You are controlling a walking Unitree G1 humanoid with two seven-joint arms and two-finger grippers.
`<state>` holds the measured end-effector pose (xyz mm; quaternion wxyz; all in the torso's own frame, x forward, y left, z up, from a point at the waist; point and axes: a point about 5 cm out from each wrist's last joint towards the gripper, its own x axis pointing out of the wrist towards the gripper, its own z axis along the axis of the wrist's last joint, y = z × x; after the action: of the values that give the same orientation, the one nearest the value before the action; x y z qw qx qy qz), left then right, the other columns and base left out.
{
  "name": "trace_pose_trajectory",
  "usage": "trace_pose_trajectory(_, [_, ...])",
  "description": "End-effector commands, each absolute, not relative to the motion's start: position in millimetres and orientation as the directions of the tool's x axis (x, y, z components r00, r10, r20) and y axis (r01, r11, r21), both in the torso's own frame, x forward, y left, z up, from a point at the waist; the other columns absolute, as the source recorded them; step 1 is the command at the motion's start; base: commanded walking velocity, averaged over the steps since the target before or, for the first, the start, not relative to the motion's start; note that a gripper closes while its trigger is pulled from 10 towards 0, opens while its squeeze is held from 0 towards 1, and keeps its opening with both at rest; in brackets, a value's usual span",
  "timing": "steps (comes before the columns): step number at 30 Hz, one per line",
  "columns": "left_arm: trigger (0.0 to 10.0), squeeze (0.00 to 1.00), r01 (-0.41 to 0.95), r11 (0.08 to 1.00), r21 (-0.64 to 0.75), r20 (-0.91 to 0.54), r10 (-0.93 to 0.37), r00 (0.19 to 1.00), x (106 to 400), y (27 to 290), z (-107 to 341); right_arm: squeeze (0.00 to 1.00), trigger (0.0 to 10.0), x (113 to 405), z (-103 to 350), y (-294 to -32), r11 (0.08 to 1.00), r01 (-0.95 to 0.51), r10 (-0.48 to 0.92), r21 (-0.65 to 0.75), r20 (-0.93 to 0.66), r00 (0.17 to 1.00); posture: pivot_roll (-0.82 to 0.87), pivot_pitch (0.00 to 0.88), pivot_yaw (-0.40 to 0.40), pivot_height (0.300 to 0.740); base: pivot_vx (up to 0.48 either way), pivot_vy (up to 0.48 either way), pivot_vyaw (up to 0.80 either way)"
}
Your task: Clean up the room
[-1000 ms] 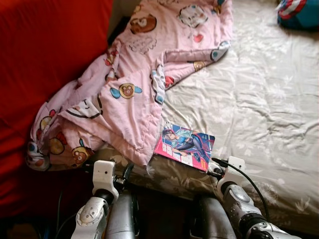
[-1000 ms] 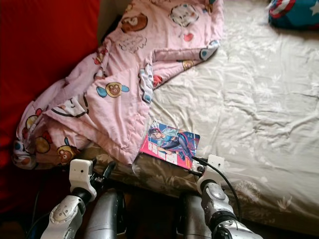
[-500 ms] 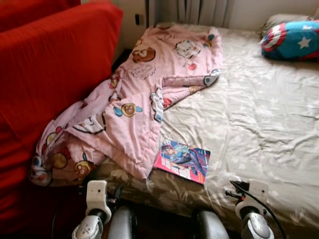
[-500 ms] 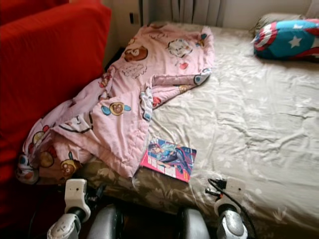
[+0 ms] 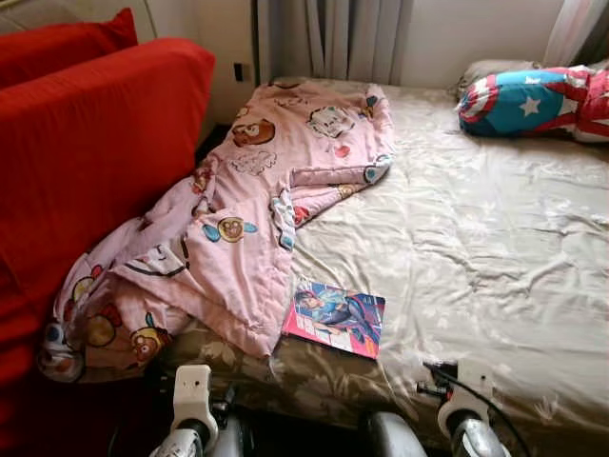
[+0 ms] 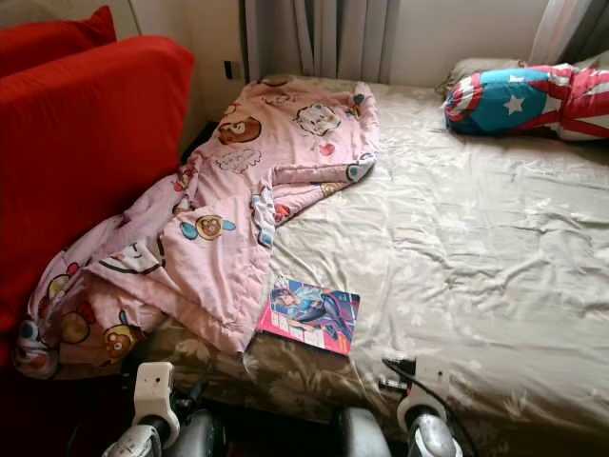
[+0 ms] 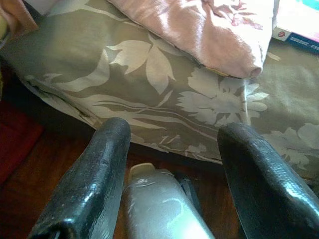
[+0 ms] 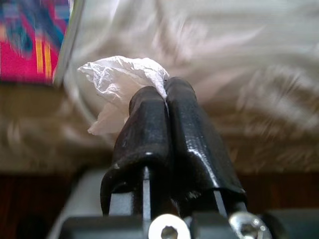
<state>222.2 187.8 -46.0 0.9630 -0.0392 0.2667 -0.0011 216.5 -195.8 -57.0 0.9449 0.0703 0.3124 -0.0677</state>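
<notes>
Bed point(image 5: 495, 248): takes up the middle and right of the scene, covered by a beige sheet with a pale flower print; its near edge runs just beyond the robot's two wrists.
Pink blanket point(image 5: 238, 219): printed with cartoon figures, rumpled along the bed's left side from the far end to the near left corner, where it spills over the edge against the red sofa.
Red sofa point(image 5: 86, 162): stands at the left, touching the hanging part of the blanket.
Comic book point(image 5: 335, 318): lies flat on the sheet near the bed's near edge, its left corner tucked just under the blanket's hem.
Star-shield cushion point(image 5: 519, 100): blue and red with a white star, at the far right of the bed, by the curtains.
Left gripper point(image 7: 172, 164): low at the near left, in front of the bed's side; its jaws stand wide apart with nothing between them, the flowered sheet and the blanket's hem beyond.
Right gripper point(image 8: 167, 107): low at the near right, by the bed's near edge; its jaws are pressed together on a crumpled white tissue.
Crumpled white tissue point(image 8: 119, 82): bunches out from the tips of the right jaws, over the sheet, with the comic book's bright cover near it.
</notes>
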Motion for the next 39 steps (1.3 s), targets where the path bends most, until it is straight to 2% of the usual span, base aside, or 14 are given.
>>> trace_pose_trajectory(1, [10.0, 0.00, 0.007, 0.998, -0.058, -0.538, -0.037, 0.842, 221, 187, -49, 0.00, 10.0, 208, -64, -196, 0.980, 0.184, -0.090, 0.079, -0.645, 0.759, -0.03, 0.025, -0.020, 0.650, 0.000, 0.000, 0.00])
trace_pose_trajectory(5, [10.0, 0.00, 0.002, 0.999, -0.049, -0.574, -0.030, 0.818, 218, 185, -54, 0.00, 10.0, 190, -75, -192, 0.984, 0.165, -0.070, 0.067, -0.705, 0.705, -0.03, 0.022, -0.015, 0.680, 0.000, 0.000, 0.00])
trace_pose_trajectory(12, [10.0, 0.00, 0.001, 1.000, -0.021, -0.617, -0.014, 0.787, 211, 186, -60, 0.00, 10.0, 170, -85, -194, 0.989, 0.139, -0.062, 0.041, -0.748, 0.660, -0.03, 0.014, -0.009, 0.710, 0.000, 0.000, 0.00])
trace_pose_trajectory(14, [10.0, 0.00, -0.007, 1.000, -0.018, -0.626, -0.005, 0.780, 210, 189, -61, 0.00, 10.0, 163, -88, -194, 0.992, 0.120, -0.055, 0.029, -0.766, 0.641, -0.03, 0.006, -0.012, 0.730, 0.000, 0.000, 0.00])
trace_pose_trajectory(24, [10.0, 0.00, -0.053, 0.998, -0.028, -0.706, 0.018, 0.708, 188, 194, -75, 0.00, 10.0, 167, -87, -190, 0.996, 0.090, -0.055, 0.004, -0.764, 0.643, -0.04, 0.000, -0.019, 0.730, 0.000, 0.000, 0.00])
trace_pose_trajectory(33, [10.0, 0.00, -0.113, 0.992, -0.054, -0.721, 0.039, 0.691, 188, 194, -77, 0.00, 10.0, 168, -87, -189, 0.998, 0.057, -0.033, 0.005, -0.761, 0.648, -0.03, 0.000, -0.025, 0.730, 0.000, 0.000, 0.00])
trace_pose_trajectory(36, [10.0, 0.00, -0.128, 0.990, -0.051, -0.722, 0.052, 0.690, 189, 196, -76, 0.00, 10.0, 170, -87, -183, 1.000, 0.009, -0.015, -0.013, -0.759, 0.651, -0.03, 0.000, -0.026, 0.730, 0.000, 0.000, 0.77])
trace_pose_trajectory(39, [10.0, 0.00, -0.148, 0.988, -0.037, -0.730, 0.074, 0.679, 187, 198, -77, 0.00, 10.0, 168, -87, -183, 1.000, 0.019, -0.017, -0.006, -0.763, 0.646, -0.03, 0.000, -0.025, 0.730, 0.000, 0.000, 0.77])
